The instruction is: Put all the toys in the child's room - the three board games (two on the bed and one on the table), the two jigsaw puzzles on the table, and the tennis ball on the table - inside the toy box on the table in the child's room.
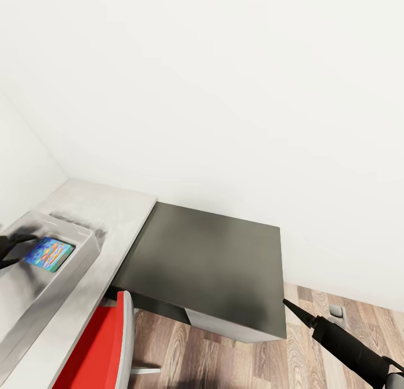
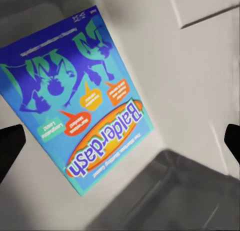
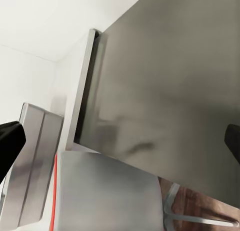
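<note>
- The blue "Balderdash" board game point(image 2: 82, 98) lies flat inside the light grey toy box point(image 1: 84, 244), lower left of the head view, on the pale worktop point(image 1: 120, 209).
- The left gripper point(image 2: 120, 143) hovers over it, jaws wide, holding nothing.
- The right gripper point(image 3: 120, 141), jaws wide and empty, faces the dark side cabinet point(image 1: 213, 265).
- A red chair point(image 1: 98, 344) stands below the worktop's edge.

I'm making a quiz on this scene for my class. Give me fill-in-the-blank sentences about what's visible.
1. The board game lying in the toy box is titled ____.
2. The chair tucked at the table has a ____ seat.
3. The side cabinet beside the table has a ____ top.
4. The floor is made of ____ planks.

Missing words: Balderdash; red; dark grey; wood
</note>
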